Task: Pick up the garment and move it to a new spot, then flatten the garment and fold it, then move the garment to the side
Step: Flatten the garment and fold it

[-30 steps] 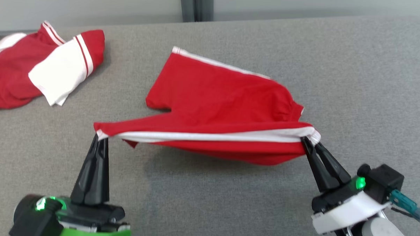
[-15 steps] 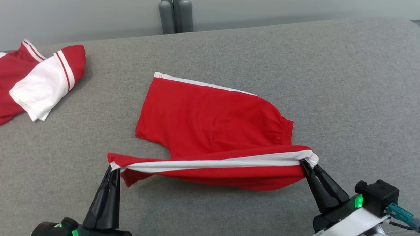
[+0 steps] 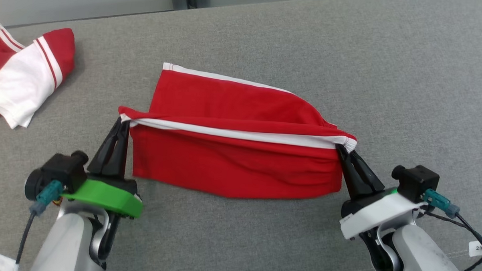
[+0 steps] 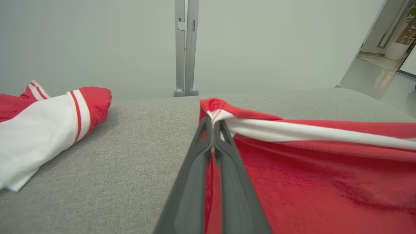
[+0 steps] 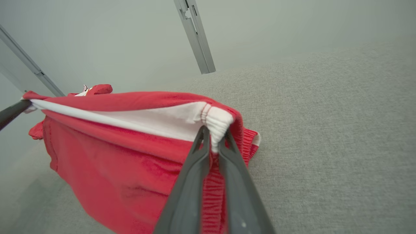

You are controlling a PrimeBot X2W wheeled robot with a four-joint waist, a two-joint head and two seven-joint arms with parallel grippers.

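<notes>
1. A wide grey tabletop (image 3: 407, 77) covered with woven cloth takes most of the head view, and its far edge meets a pale wall.
2. The red garment (image 3: 232, 167), soft knit cloth with white side stripes and a gathered elastic waistband, is in the middle of the tabletop, directly in front of the robot. Its far half lies flat on the tabletop. Its near striped edge is lifted and pulled straight between the two grippers, and red cloth hangs from this edge down to the tabletop.
3. A second red and white garment (image 3: 22, 83) lies crumpled at the far left of the tabletop, well apart from the first one.
4. The left gripper (image 3: 122, 123), with dark fingers on a green mount, has its jaws pressed together on the hem corner of the garment at the end of the white stripe.
5. The right gripper (image 3: 340, 149), with dark fingers on a white mount, is closed narrowly on the white waistband corner; the gathered elastic bulges out between the fingertips.
6. A grey metal post (image 4: 185, 48) stands upright against the wall behind the tabletop.
</notes>
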